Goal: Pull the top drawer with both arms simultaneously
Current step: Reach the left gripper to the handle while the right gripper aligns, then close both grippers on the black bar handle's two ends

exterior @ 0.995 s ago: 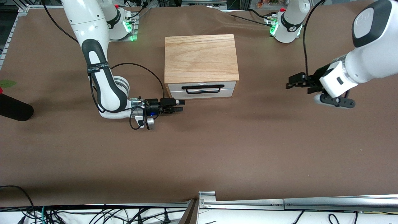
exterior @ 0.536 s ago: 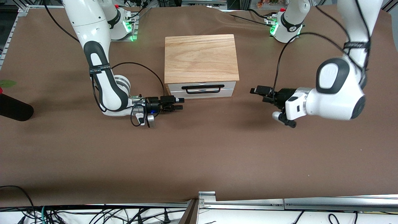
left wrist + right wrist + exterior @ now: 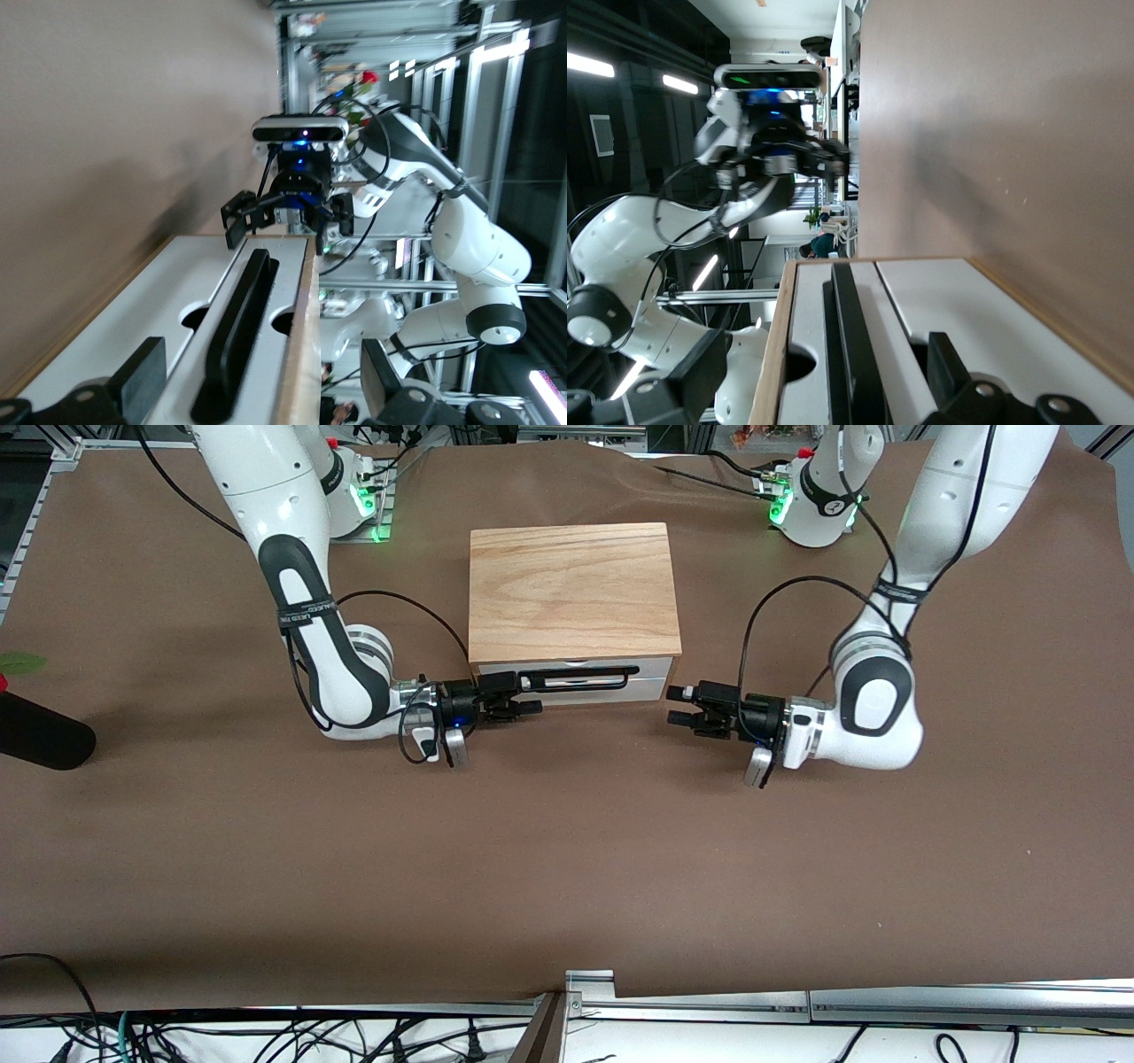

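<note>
1. Writing: the only lettering is on a black band around the right arm's forearm (image 3: 306,613); it is too small to read. No brands or labels show on the cabinet.
2. Right gripper (image 3: 524,694): raised well above the table in front of the cabinet, at the handle's end toward the right arm's side. Its jaws stand apart with nothing between them; in the right wrist view its fingers (image 3: 948,359) flank the handle without closing on it.
3. Left gripper (image 3: 677,703): raised well above the table just off the cabinet's front corner toward the left arm's end. Jaws apart, holding nothing.
4. Top drawer (image 3: 651,668): shut, its white front panel flush in the cabinet, so its contents cannot be seen. The black wire handle (image 3: 580,679) spans the panel's middle. A second white panel sits directly below.
5. Cabinet (image 3: 571,589): light oak box at the table's middle, front facing the camera, nothing on its grained top.
6. Table (image 3: 567,868): brown covering.
</note>
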Controlling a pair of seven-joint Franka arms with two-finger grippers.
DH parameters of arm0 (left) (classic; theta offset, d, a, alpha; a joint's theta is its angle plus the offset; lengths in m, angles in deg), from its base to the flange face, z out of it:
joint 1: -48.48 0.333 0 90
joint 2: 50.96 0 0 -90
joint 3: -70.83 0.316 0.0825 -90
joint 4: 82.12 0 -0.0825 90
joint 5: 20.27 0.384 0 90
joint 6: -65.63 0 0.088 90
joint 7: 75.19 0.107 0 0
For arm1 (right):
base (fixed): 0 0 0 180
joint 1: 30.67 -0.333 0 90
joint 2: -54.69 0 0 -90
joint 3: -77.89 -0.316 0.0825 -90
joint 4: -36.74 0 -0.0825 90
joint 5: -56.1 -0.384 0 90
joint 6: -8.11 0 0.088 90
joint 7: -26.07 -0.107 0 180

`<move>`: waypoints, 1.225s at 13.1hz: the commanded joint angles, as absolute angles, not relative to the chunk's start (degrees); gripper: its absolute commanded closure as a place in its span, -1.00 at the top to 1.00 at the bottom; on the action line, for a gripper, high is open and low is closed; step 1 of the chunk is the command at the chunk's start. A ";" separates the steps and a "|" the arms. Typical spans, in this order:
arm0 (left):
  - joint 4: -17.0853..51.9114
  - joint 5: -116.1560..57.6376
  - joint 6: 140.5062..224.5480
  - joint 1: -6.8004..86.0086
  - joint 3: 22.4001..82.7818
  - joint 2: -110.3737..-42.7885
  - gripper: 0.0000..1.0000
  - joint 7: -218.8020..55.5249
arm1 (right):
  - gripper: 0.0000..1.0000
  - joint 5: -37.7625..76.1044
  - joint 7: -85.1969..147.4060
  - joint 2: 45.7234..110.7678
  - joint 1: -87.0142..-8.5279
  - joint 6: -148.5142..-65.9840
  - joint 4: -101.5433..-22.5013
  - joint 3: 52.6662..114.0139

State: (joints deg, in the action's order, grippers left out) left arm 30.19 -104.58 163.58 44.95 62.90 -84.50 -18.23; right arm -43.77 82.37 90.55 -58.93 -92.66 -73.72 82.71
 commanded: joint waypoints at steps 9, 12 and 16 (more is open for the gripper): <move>35.38 -116.16 169.95 40.22 59.40 -87.61 -0.23 -9.09 | 0.80 -48.57 88.21 88.88 -58.71 -89.10 -78.23 82.55; 36.79 -116.16 169.43 40.57 58.61 -87.52 -0.50 -9.62 | 0.53 -48.57 88.21 89.85 -58.71 -89.54 -77.61 82.55; 36.79 -116.16 169.34 40.66 58.35 -87.17 -0.78 -10.76 | -0.10 -48.57 89.53 90.73 -58.62 -89.45 -77.61 82.55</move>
State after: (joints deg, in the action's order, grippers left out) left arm 34.74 -115.16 167.56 40.90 58.83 -87.96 -11.00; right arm -47.48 88.00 90.24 -58.78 -89.68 -77.76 82.78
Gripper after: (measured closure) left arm 0.819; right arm 0.467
